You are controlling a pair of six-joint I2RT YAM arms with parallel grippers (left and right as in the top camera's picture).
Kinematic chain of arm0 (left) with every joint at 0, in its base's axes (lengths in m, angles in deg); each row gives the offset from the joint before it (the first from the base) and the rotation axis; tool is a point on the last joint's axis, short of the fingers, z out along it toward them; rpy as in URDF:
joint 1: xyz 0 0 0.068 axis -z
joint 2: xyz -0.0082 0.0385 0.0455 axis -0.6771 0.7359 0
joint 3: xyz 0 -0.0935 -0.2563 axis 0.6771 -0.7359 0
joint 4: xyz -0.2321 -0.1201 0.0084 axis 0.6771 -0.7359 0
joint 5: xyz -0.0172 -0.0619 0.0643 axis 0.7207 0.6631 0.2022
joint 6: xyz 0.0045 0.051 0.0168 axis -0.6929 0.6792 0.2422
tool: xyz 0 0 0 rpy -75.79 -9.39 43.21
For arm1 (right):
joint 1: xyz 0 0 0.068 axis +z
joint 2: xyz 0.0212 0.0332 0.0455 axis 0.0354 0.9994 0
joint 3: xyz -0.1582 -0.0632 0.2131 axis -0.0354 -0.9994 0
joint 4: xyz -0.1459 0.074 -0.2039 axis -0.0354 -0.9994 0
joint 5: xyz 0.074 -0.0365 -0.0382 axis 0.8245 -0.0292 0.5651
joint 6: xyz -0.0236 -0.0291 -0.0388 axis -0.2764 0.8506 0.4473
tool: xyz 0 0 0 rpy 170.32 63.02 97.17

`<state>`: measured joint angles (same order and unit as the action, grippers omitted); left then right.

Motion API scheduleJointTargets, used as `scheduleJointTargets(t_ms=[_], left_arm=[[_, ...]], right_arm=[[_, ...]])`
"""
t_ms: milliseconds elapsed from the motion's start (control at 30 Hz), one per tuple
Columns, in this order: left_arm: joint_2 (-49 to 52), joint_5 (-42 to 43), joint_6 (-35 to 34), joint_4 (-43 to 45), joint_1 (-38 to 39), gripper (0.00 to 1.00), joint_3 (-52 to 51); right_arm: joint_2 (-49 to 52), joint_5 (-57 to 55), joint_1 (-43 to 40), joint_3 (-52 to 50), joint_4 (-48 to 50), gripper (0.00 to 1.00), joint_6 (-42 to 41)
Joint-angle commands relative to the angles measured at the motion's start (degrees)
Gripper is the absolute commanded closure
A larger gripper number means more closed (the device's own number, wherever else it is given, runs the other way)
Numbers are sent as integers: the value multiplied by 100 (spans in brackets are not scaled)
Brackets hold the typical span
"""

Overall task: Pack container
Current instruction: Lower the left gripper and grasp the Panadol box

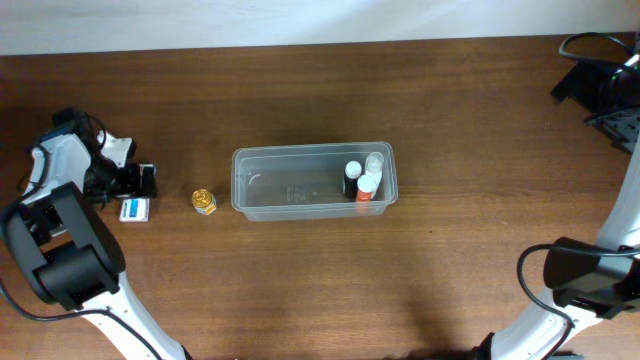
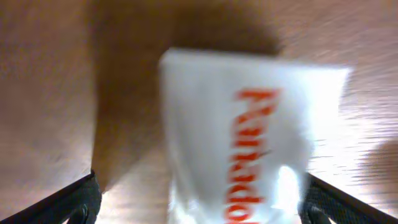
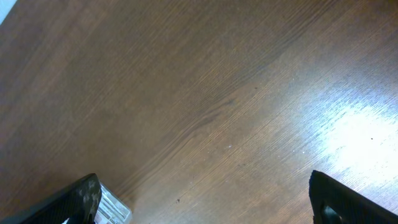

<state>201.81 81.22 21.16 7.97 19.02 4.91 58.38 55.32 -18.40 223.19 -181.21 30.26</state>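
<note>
Left wrist view: spread left jaws over a white packet (image 2: pixel 249 124), likely pick-up; next close, carry to container (image 1: pixel 285 190); right jaws spread, idle.

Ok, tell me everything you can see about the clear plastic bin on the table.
The container is a clear, translucent plastic bin, rectangular with rounded corners and a rim, open-topped. It sits flat near the middle of the wooden table, long side running left to right. A few small bottles stand clustered at its right end; the rest of its floor is bare. Nothing else touches it.
</note>
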Motion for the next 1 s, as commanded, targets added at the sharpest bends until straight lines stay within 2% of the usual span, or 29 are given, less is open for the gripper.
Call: scheduleJointTargets(t_ms=[0,100,233,633,700,733,867,900,967], left_arm=[[83,916,354,11,24,1,4],[83,929,133,-24,24,1,4],[83,944,-861,-46,17,1,4],[83,949,-890,-361,17,1,0],[83,940,-890,-393,17,11,0],[83,879,-894,-411,17,22,0],[83,595,-918,-452,17,42,0],[83,553,-940,-450,17,50,0],[83,549,-938,-446,17,50,0]], right_arm=[[-127,11,20,-17,-33,2,15],[-127,11,20,-17,-33,1,15],[-127,11,20,-17,-33,2,15],[-127,11,20,-17,-33,2,15],[-127,11,20,-17,-33,2,15],[-127,11,20,-17,-33,2,15],[-127,11,20,-17,-33,2,15],[-127,11,20,-17,-33,2,15],[-127,11,20,-17,-33,2,15]])
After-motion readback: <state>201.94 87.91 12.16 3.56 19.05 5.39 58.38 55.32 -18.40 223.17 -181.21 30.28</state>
